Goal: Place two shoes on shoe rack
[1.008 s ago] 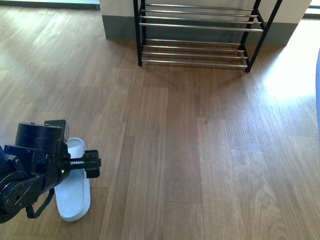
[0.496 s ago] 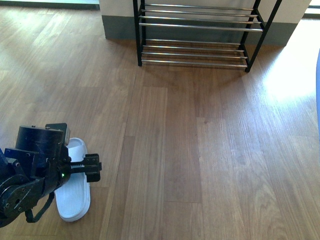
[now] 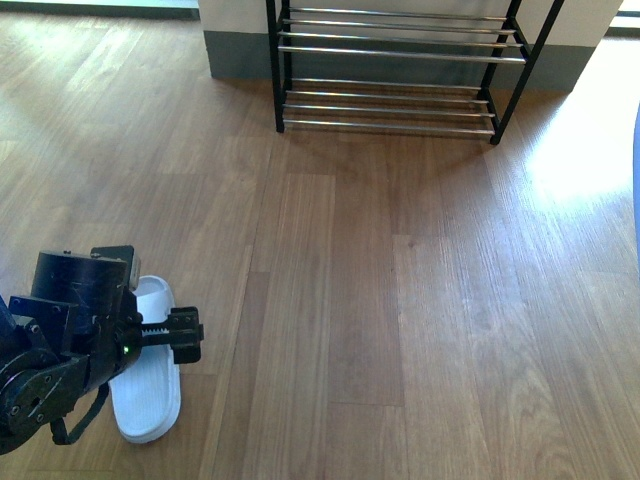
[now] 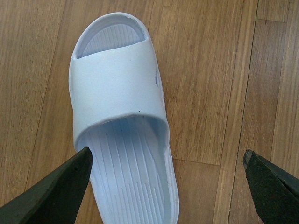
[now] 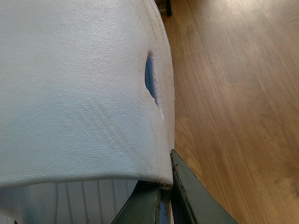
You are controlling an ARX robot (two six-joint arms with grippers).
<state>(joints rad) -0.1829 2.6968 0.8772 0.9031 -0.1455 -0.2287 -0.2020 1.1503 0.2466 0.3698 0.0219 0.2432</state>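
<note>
Bright, even daylight fills every view, with a washed-out sun patch on the wooden floor (image 3: 575,160) at two o'clock, glints along the shoe rack (image 3: 400,50), and the left gripper (image 4: 166,186) fingertips (image 4: 56,191) softly blurred

Two pale-blue slides showed in all: one slide (image 3: 150,400) lay on the floor (image 3: 400,300) in the front and left wrist views, and a second slide (image 5: 79,93) filled the right wrist view. There was one rack (image 3: 281,70), with two tiers of silver bars (image 3: 400,50) in view. One arm (image 3: 60,350) appeared in the front view.
</note>
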